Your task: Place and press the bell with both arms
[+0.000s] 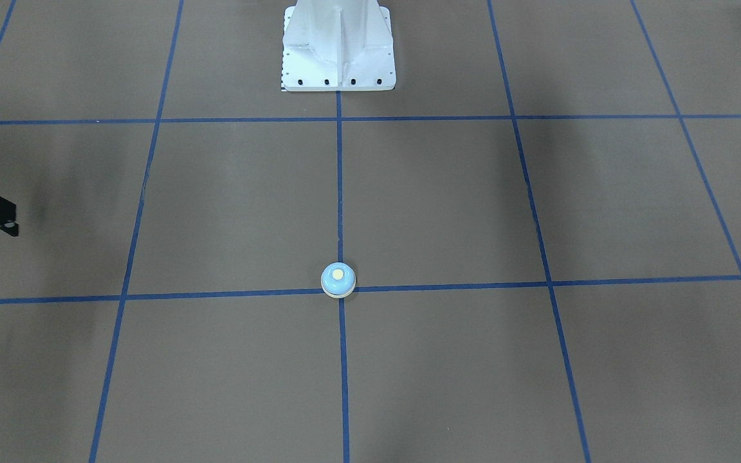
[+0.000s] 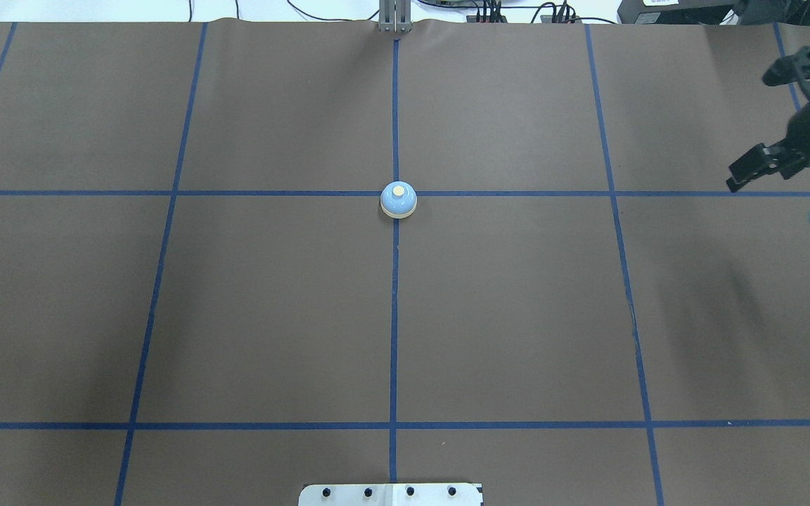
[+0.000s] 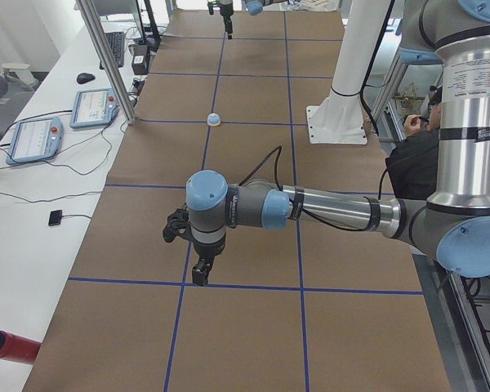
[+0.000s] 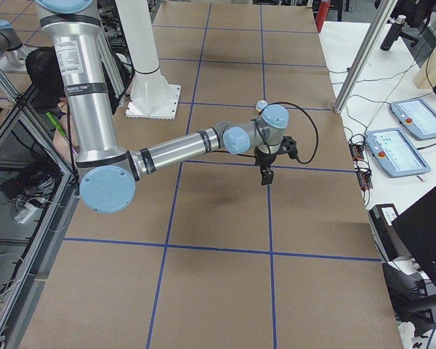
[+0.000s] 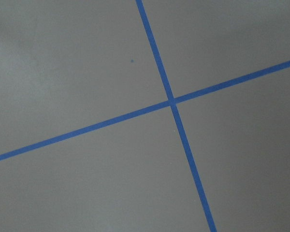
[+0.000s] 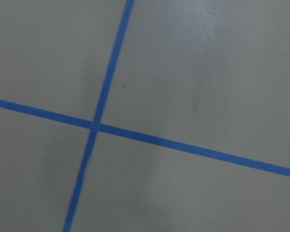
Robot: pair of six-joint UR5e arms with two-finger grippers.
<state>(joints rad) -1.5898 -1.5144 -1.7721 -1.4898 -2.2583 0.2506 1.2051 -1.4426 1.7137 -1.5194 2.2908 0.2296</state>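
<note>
— What's the biggest thing from where you stand?

— The brown table point(image 2: 271, 316), cut into squares by blue tape lines point(image 2: 394, 316). The white pedestal point(image 1: 338, 45) is bolted at the robot's edge, on the centre line.

— And the arms?

— The 2 reach out to opposite ends. The left arm point(image 3: 335, 211) stretches low over its end of the table with the wrist turned down. The right arm point(image 4: 174, 149) does the same at the other end.

— Are the pincers gripping anything?

— The right gripper point(image 2: 753, 126) hangs by the table's right edge, its 2 fingers spread wide and holding nothing. The left gripper point(image 3: 198, 265) points down above a tape line. I only catch it from the side, so I cannot tell how its jaws stand.

— Where's the bell?

— The bell point(image 2: 399, 200) sits on the table right on a crossing of 2 tape lines. It's on the centre line, out in front of the pedestal and well apart from both grippers.

— Which way does it point?

— Straight up. It stands on its cream rim point(image 1: 338, 294), with the blue dome above and the cream button point(image 1: 338, 274) facing the ceiling. Its axis is vertical, and from above it looks round, no side longer than another.

— And the wrist cameras?

— Each shows only brown table and 1 tape crossing.
</note>
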